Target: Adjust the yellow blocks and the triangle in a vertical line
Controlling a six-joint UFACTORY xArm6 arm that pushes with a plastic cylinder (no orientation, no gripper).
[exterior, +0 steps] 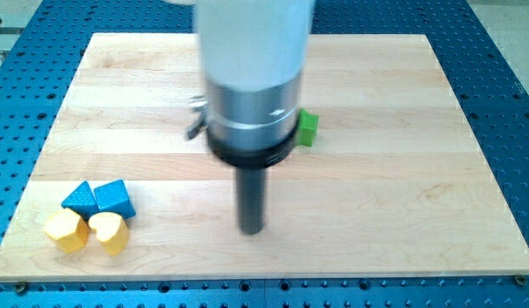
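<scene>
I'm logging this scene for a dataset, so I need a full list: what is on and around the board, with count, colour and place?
Wooden board: one, pale wood, fills most of the view.
Blue perforated surface: one, blue, around the board's edges.
Yellow blocks: two, yellow, side by side at the board's bottom left.
Blue blocks: two, blue, just above the yellow ones; the left one looks triangular.
Green block: one, green, near the centre, partly hidden behind the arm.
Arm housing: one, white and silver, top centre.
My tip: one, dark rod end, centre of the board, well to the right of the yellow and blue blocks.
</scene>
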